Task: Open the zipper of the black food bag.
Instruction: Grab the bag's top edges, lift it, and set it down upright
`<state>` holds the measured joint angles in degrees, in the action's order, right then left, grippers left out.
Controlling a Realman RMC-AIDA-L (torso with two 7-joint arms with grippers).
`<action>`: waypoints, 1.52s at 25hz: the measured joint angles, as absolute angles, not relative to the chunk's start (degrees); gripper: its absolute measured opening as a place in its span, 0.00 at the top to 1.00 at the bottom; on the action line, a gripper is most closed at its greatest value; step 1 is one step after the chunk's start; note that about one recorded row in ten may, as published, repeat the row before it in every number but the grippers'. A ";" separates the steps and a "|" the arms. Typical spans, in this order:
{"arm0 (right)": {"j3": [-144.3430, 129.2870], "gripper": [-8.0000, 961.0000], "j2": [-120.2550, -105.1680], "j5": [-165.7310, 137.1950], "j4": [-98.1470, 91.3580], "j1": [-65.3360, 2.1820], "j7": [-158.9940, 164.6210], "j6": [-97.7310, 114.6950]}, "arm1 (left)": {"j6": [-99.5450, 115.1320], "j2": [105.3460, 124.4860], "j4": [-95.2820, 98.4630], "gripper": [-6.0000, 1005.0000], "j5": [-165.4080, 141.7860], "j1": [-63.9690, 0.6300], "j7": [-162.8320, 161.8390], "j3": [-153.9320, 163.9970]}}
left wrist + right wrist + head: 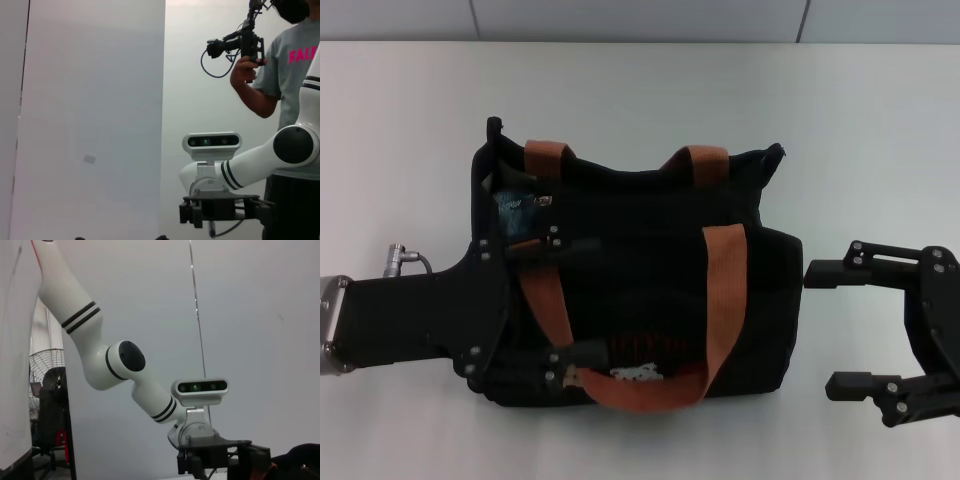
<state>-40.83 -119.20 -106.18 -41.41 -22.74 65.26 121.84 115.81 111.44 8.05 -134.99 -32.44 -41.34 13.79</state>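
Both grippers flank the bag [640,270] on the table [400,120]: the left gripper [555,300] reaches over its left end with fingers spread, nothing visibly clamped, and the right gripper [840,330] waits just beside the right end, jaws wide and empty. Farther back the top gapes at the left corner, so the zipper [545,201] looks partly undone. How far it runs is hard to make out, black on black.
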 joint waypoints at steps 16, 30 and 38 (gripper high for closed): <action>-40.15 0.14 -119.18 -105.77 -39.14 -22.38 62.91 120.39 | 115.72 110.49 13.25 0.21 -119.18 -22.81 -41.29 13.91; -38.05 0.15 -119.18 -105.62 -37.00 -22.72 62.14 117.01 | 115.42 113.06 15.54 0.25 -115.46 -13.65 -40.36 20.76; -37.90 0.15 -119.18 -104.38 -36.48 -22.84 62.13 116.76 | 114.34 118.56 20.12 0.27 -115.28 -11.91 -35.09 16.81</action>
<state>-37.90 -119.18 -104.38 -36.48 -22.84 62.14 116.76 114.34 118.56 20.12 -115.28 -11.91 -35.09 16.81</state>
